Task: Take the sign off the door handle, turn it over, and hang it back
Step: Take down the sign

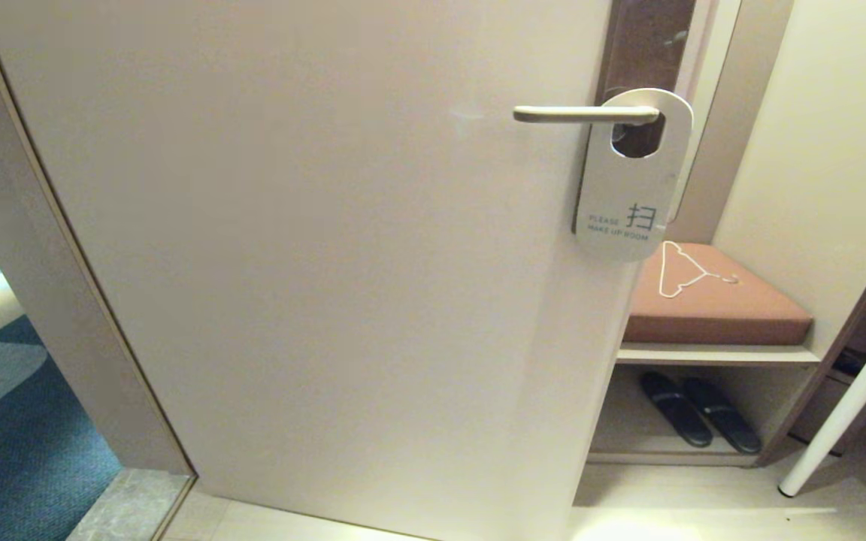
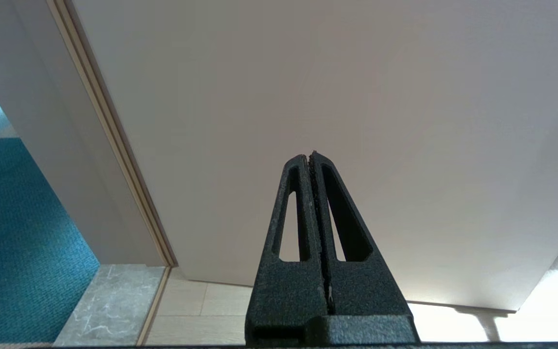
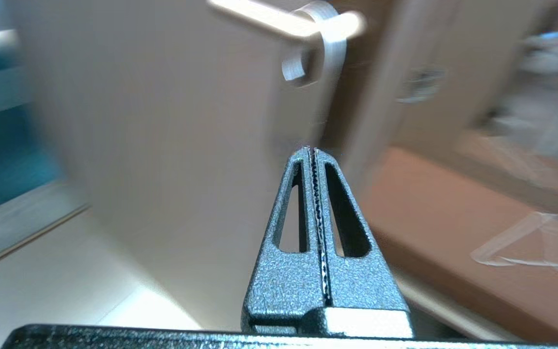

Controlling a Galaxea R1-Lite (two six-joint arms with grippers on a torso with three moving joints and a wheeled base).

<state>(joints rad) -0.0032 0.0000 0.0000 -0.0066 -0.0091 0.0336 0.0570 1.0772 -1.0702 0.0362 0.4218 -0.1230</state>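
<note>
The sign (image 1: 623, 197) is hanging white face out on the door handle (image 1: 585, 114), at two o'clock on the door (image 1: 313, 263). The right gripper (image 3: 312, 150), fingers pressed together and empty, is pointing up toward it; it needs to spread wide before pinching the card's lower edge. The left gripper (image 2: 311, 156) is sitting closed, idle.

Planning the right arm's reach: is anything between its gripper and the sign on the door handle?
Nothing visible. The right gripper, shut, points up at the sign hanging on the door handle, with only open air between them.
</note>
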